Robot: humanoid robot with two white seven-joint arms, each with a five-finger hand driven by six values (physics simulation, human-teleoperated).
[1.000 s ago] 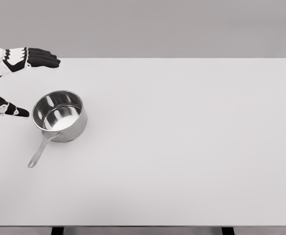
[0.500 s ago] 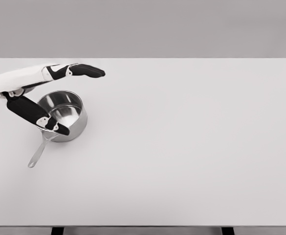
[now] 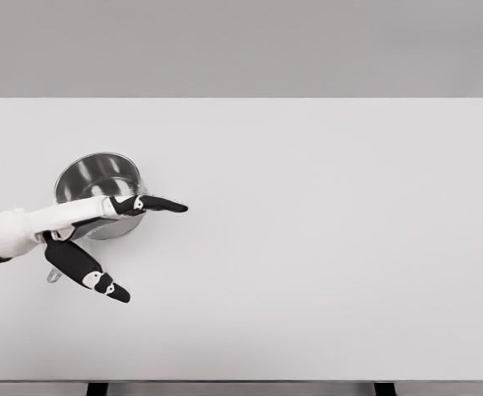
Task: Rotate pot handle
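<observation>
While the pot [image 3: 99, 177] sits at the table's [image 3: 324, 247] left side, the left hand [image 3: 76, 235] hangs over its near rim and handle — fingers [image 3: 154, 204] stretched out to the right, thumb [image 3: 92, 276] splayed toward the camera, gripping nothing. Only the handle's tip [image 3: 53, 276] peeks out below the wrist — the rest is hidden.

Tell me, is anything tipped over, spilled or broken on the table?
Nothing stands out. The steel pot sits upright on the white table, and looks empty, with no spill beside it. The left hand hangs over its near side with fingers spread, hiding most of the handle. Only the handle's tip peeks out.
</observation>
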